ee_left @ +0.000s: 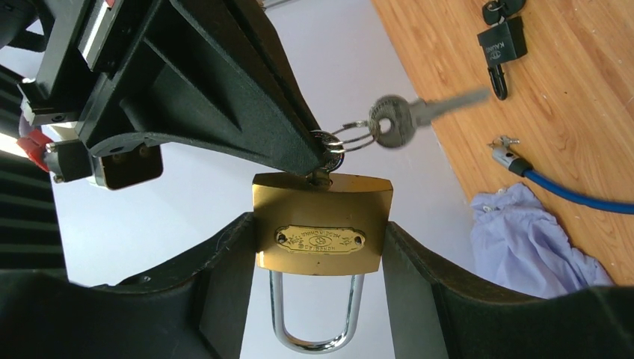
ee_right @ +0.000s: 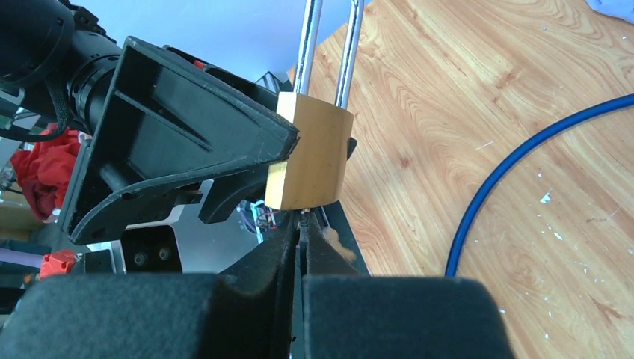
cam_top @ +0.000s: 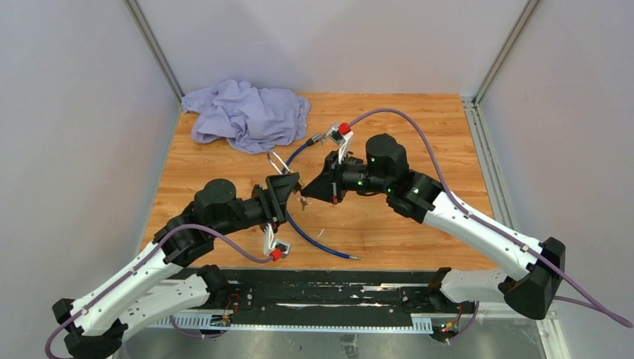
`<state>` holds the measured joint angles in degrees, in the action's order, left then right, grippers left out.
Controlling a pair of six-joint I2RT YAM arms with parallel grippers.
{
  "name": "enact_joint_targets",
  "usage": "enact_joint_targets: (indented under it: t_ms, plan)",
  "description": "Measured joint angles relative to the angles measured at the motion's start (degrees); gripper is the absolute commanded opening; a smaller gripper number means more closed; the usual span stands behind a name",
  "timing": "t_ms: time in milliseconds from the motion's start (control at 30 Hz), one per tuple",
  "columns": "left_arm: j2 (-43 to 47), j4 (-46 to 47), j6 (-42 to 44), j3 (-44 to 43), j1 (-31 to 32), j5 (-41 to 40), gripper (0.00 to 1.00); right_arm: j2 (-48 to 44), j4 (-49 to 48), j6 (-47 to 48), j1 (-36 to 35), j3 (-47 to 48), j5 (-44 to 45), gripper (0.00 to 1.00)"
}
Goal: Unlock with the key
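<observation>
Left wrist view: brass padlock (ee_left: 321,224) clamped by its sides in left end effector (ee_left: 321,250), jaws med-wide, held in air over desk mid. Key (ee_left: 320,177) sits in keyway. Right end effector (ee_right: 303,233) pinched tight on key's head, spare key (ee_left: 392,120) dangling off ring. Shackle (ee_left: 318,314) has both legs in body. Judged: insertion done, turn + shackle release left. Arms: both reach in from near edge, wrists facing, tips meeting at lock.

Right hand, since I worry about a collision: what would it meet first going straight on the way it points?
The rectangular brass padlock, gripped by the left hand; the right hand, shut on the small metal key, is right at it.
</observation>
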<state>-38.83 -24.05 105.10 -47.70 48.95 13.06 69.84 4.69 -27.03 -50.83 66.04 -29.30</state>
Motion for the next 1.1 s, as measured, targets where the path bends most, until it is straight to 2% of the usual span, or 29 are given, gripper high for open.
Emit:
enact_joint_targets:
  t_ms: [100,333,700,733,833,967,1100]
  plan:
    - [0.3,0.1,0.4,0.0,0.0,-0.7,0.00,-0.1,-3.0,-2.7,0.1,-1.6,0.0,0.01]
    - [0.9,1.5,1.7,2.3,0.0,-1.1,0.00,-0.5,-18.6,-15.3,3.8,-11.1,-5.8,0.01]
    - [2.9,7.5,3.9,3.3,-0.1,0.2,0.00,0.8,-34.2,-27.1,6.8,-14.4,-13.3,0.01]
    - [2.9,7.9,4.0,3.5,-0.1,0.4,0.00,1.0,-36.1,-28.5,7.4,-15.0,-14.1,0.06]
    - [2.8,8.0,4.2,3.7,-0.1,0.4,0.00,1.8,-37.4,-30.1,8.0,-15.3,-15.7,0.33]
    - [2.6,7.7,4.2,3.7,0.0,1.1,0.00,-0.3,-28.6,-23.9,8.2,-13.9,-14.1,0.62]
    - [2.4,6.8,3.7,3.5,0.0,1.1,0.00,-4.2,-18.2,-15.0,8.1,-11.2,-9.7,0.67]
